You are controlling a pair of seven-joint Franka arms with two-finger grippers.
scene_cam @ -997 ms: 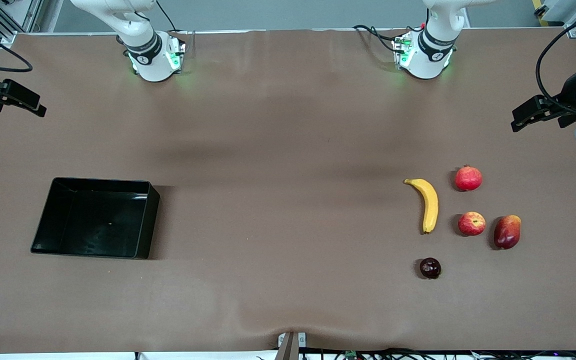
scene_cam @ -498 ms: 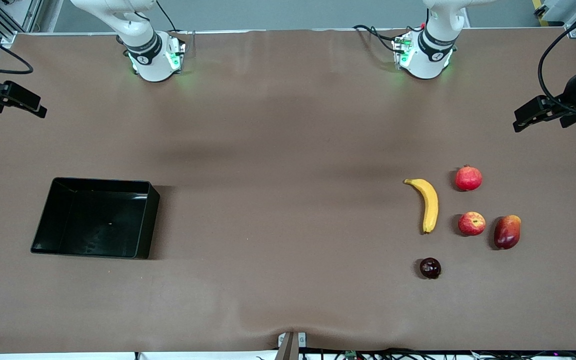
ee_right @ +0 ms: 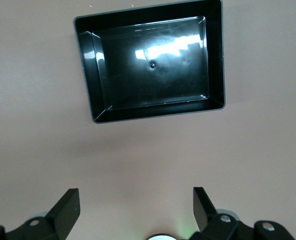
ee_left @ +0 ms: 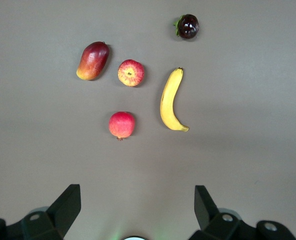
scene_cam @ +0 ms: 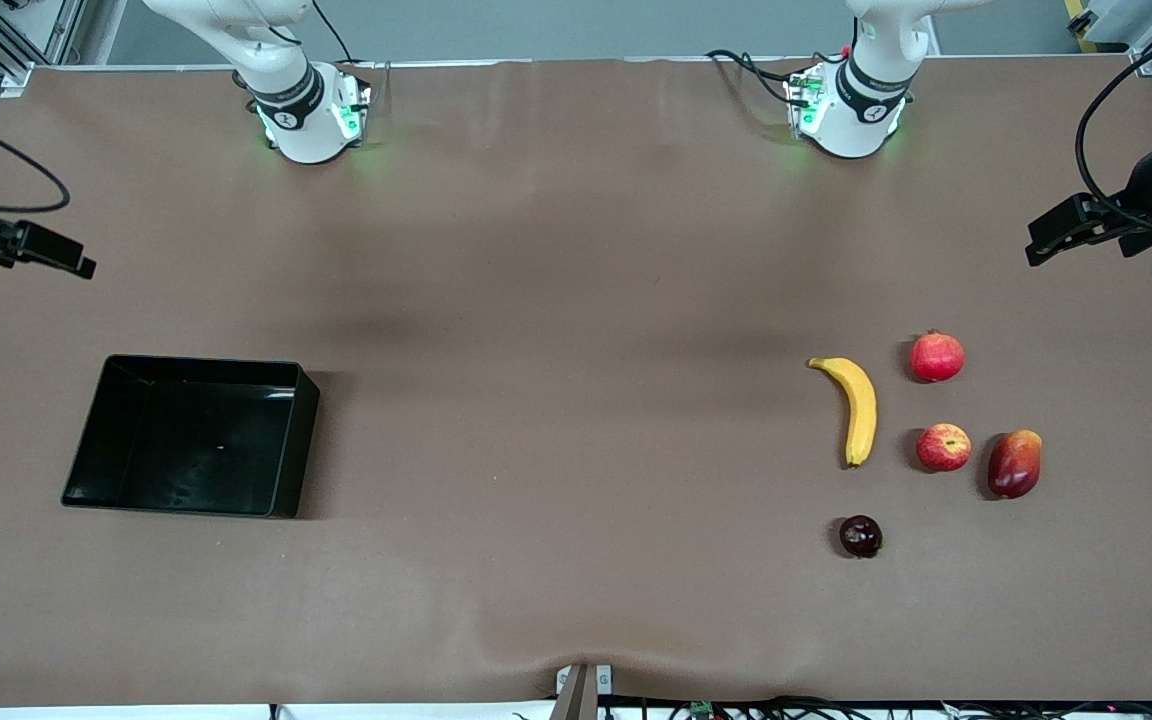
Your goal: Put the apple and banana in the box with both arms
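The apple (scene_cam: 943,447) lies on the brown table toward the left arm's end, beside the yellow banana (scene_cam: 861,408). Both show in the left wrist view, the apple (ee_left: 131,73) and the banana (ee_left: 171,100). The black box (scene_cam: 301,440) stands empty toward the right arm's end and shows in the right wrist view (ee_right: 215,60). My left gripper (scene_cam: 1036,245) is open and empty, up over the table's edge at its own end; it also shows in the left wrist view (ee_left: 137,192). My right gripper (scene_cam: 81,265) is open and empty, over the table's edge at the box's end; it also shows in the right wrist view (ee_right: 136,197).
A uniformly red round fruit with a crown tip (scene_cam: 937,356) lies farther from the front camera than the apple. An elongated red-yellow fruit (scene_cam: 1014,463) lies beside the apple. A small dark round fruit (scene_cam: 860,536) lies nearer to the camera than the banana.
My right gripper has shifted lower in the front view, closer to above the box. The left gripper and the fruits have barely moved.
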